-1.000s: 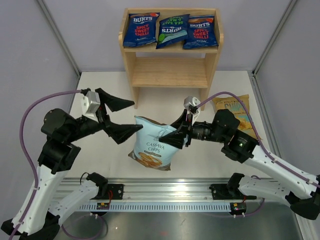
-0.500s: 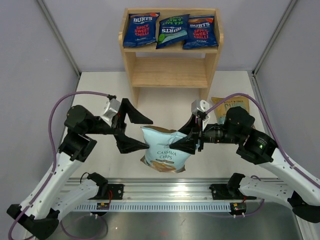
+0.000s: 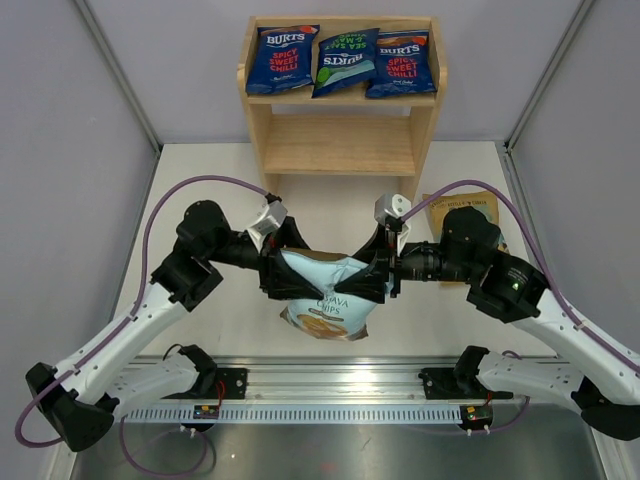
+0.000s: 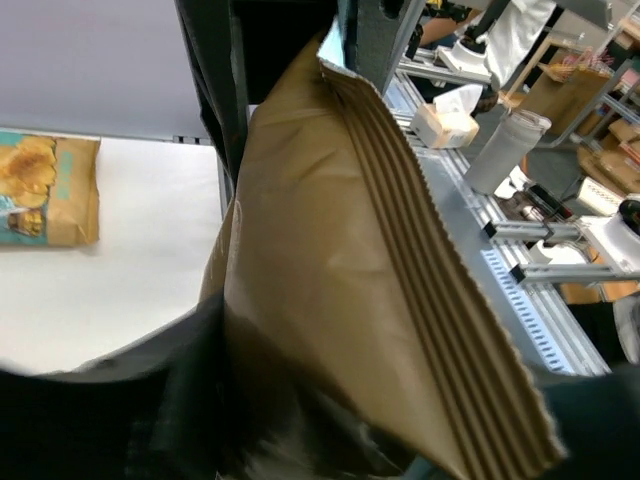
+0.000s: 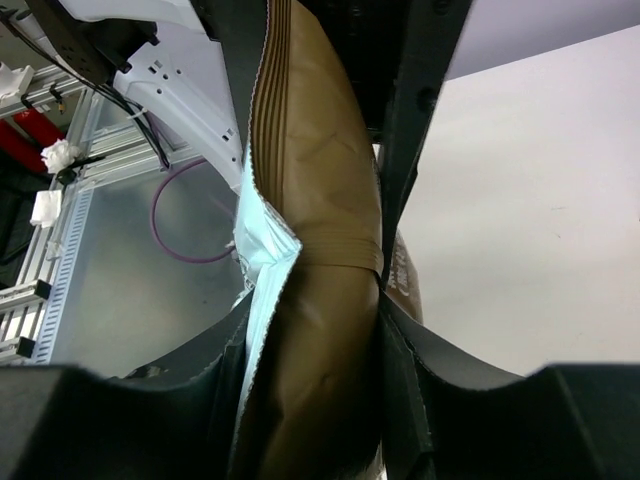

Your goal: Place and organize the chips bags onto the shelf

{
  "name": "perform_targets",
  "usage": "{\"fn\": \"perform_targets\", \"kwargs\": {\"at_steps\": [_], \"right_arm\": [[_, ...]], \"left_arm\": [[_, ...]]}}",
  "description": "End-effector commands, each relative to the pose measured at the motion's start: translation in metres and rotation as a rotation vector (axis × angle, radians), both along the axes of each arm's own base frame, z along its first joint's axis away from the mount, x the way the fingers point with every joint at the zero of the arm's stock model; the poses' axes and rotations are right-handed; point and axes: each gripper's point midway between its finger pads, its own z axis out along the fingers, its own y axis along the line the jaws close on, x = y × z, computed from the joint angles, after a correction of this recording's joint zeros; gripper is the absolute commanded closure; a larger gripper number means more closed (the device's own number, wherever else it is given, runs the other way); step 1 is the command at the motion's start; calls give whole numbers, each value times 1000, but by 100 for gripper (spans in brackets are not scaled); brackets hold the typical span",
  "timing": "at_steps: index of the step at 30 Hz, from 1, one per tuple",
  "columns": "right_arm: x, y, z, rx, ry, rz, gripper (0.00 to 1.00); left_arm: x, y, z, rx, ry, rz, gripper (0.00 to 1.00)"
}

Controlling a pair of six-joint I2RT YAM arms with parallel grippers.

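A pale blue-tan chips bag (image 3: 325, 297) hangs upright above the table's front middle, its tan back filling the left wrist view (image 4: 340, 270) and the right wrist view (image 5: 315, 300). My left gripper (image 3: 287, 277) is shut on its left side. My right gripper (image 3: 374, 277) is shut on its right side, its black fingers (image 5: 420, 350) pressing the bag. Three dark-blue Burts bags (image 3: 282, 58) (image 3: 345, 62) (image 3: 402, 65) lie on the top tier of the wooden shelf (image 3: 340, 145). A yellow bag (image 3: 462, 212) lies flat on the table, partly hidden behind the right arm.
The shelf stands at the table's back middle. An aluminium rail (image 3: 340, 385) with both arm bases runs along the near edge. Grey enclosure walls (image 3: 60, 120) close in left and right. Purple cables (image 3: 200, 183) loop over each arm. The yellow bag (image 4: 45, 190) shows at the left wrist view's left edge.
My left gripper has swung right from beside the bag and closed on its left side. The right gripper has kept its hold, and the bag has shifted slightly right and toward the front.
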Motion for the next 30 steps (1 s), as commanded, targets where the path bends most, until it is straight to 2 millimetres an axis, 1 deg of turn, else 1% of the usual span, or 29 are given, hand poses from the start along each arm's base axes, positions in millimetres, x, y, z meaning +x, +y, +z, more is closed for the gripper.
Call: {"fn": "perform_targets", "kwargs": {"at_steps": [1,2,3,4,5,6,7,8,9,10,11,12,13,14,16,17,18,19,20,21,22,23,24,25,26,27,28,29,30], "right_arm": [[11,-4,40,100,-99,-69,84],[14,-6,41,103,-101,-92,82],[21,-8,37,97,-95,-137,80],[23,-10,37,100,-100,-151,70],[23,-14,41,118,-109,-167,67],[27,-16,36,112,-108,-194,62],[29,-18,36,115,-112,-212,57],[30,-24,38,121,-119,-237,43],[39,-29,35,115,-120,-299,33],[44,-34,33,112,-119,-340,20],[47,-42,35,122,-119,-384,3],[59,-51,31,115,-114,-473,1],[64,-59,29,109,-109,-521,1],[75,-74,29,115,-96,-629,0],[77,-88,27,125,-69,-692,1],[82,-95,22,124,-51,-745,1],[82,-98,19,132,-37,-762,1],[79,-105,23,162,-32,-775,1],[80,-107,15,169,-2,-791,1],[79,-109,12,188,15,-802,0],[75,-115,19,246,36,-805,1],[72,-111,7,241,45,-782,1],[68,-108,5,255,39,-753,1],[60,-110,18,326,10,-711,1],[53,-100,3,314,6,-648,1],[48,-97,3,339,10,-616,1],[42,-96,12,401,21,-583,0],[37,-86,2,387,35,-526,0],[35,-83,1,395,39,-510,0]], "left_arm": [[6,-5,9,-36,-58,20,58],[10,-6,8,-33,-54,40,61],[14,-7,8,-33,-53,68,63],[17,-8,9,-35,-52,83,69],[19,-9,9,-36,-51,94,70],[25,-11,9,-35,-38,121,70],[28,-12,12,-42,-35,137,71],[29,-12,14,-44,-29,146,74],[33,-13,16,-47,-14,165,75],[35,-14,19,-56,-12,179,75],[36,-14,23,-62,1,190,77],[41,-14,28,-73,4,218,79],[43,-14,30,-77,14,233,79],[49,-13,35,-86,35,269,79],[55,-11,43,-109,48,301,80],[60,-10,47,-120,82,331,80],[63,-9,53,-138,86,343,81],[65,-8,57,-149,99,356,81],[69,-5,62,-162,128,377,81],[77,-3,68,-181,145,430,81],[80,1,75,-198,171,462,81],[92,6,82,-228,190,538,81],[97,10,87,-250,205,579,78],[102,13,90,-270,224,617,77],[108,21,98,-308,249,680,77],[110,25,104,-335,257,701,77],[111,29,108,-358,283,717,77],[114,34,114,-391,301,753,77],[115,38,120,-422,312,767,78]]}}
